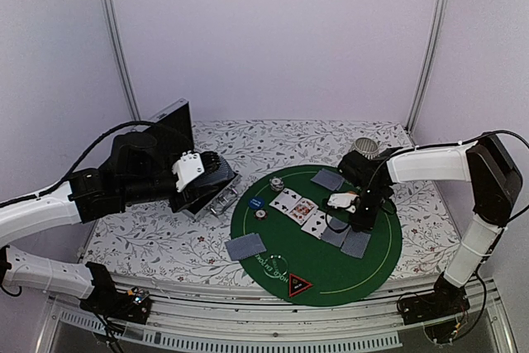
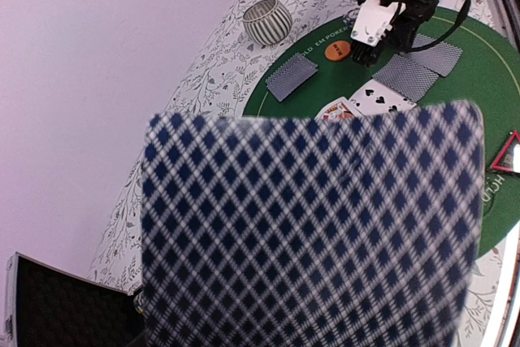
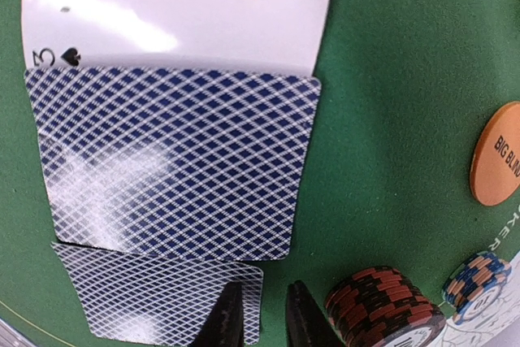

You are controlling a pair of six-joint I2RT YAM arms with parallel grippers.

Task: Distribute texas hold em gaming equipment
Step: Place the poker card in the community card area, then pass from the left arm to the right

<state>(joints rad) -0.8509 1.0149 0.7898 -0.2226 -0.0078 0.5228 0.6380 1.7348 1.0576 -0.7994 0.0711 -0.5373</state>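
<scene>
My left hand gripped a deck of blue-backed playing cards left of the green mat. My right hand, fingers slightly parted and empty, sat at a face-down card on it.

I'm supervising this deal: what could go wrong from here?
The right fingers sit at the corner of the lower face-down card; pulling away could drag it. The red-and-black chip stack stands just beside them, so a sideways move might topple it. The held deck blocks much of the left wrist view.
</scene>
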